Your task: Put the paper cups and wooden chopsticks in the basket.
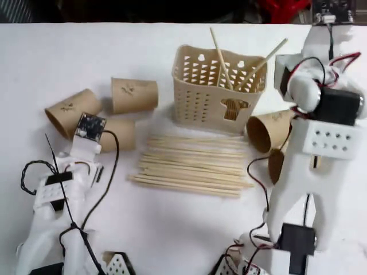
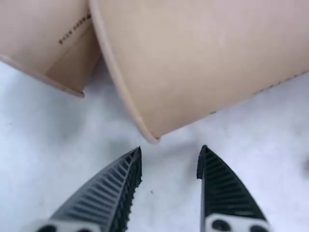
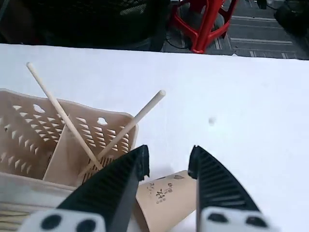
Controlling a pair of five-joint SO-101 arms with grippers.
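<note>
Left gripper [image 2: 170, 162] spread wide, empty, tips just short of brown paper cup [image 2: 193, 63] lying on side. Cup pickup in hand: you push forward, pinch rim, carry to cream perforated plastic basket [image 1: 198, 106].

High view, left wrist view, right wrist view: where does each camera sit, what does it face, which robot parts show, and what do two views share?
High view: fixed above, looking down at table, basket, chopstick pile; left arm and right arm show.
Left wrist view: on the left arm, facing a lying paper cup; open left gripper shows.
Right wrist view: on the right arm, facing the basket; open right gripper shows.
Shared: basket, in high and right wrist views.
</note>
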